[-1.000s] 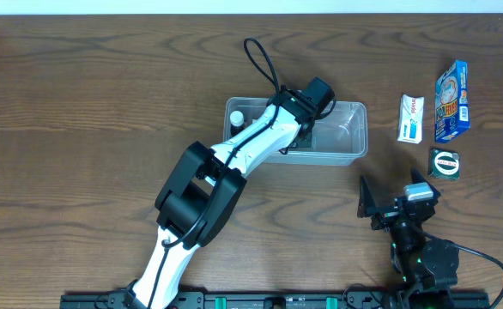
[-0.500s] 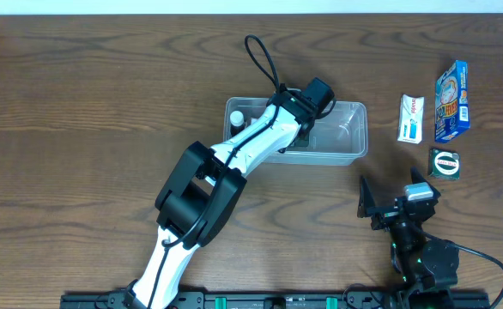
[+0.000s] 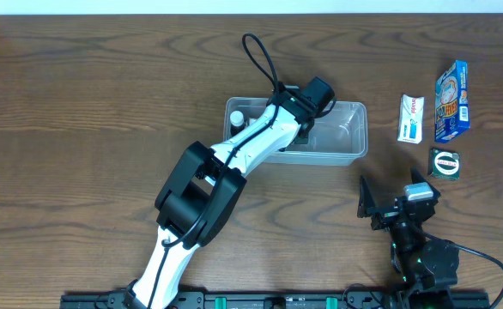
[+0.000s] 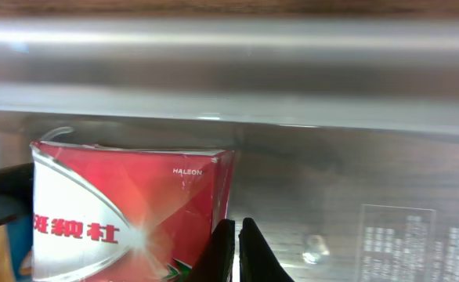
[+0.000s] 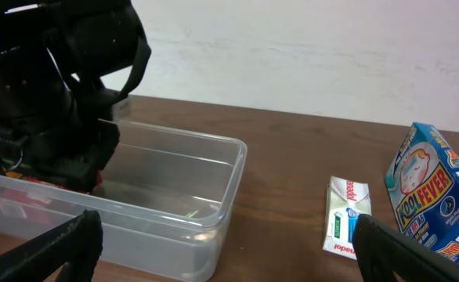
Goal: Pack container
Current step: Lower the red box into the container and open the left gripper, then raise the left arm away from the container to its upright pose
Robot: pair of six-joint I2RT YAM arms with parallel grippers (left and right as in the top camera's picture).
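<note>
The left hand (image 4: 233, 249) sits inside the clear rectangular plastic container (image 3: 352, 129). Its fingers are pressed together with nothing between them, just beside the right edge of a red cardboard box (image 4: 128, 211) that lies in the tub. The container lies in the upper middle of the overhead frame on the brown wooden desk (image 3: 80, 129). A small white-capped bottle (image 3: 236, 118) stands at its left end. The right hand (image 3: 395, 199) is at the lower right, spread wide and empty, well apart from the tub. On the desk right of the container lie a white Panadol box (image 3: 411, 118), a blue Koolfever box (image 3: 451, 101) and a small dark green box (image 3: 445, 162).
</note>
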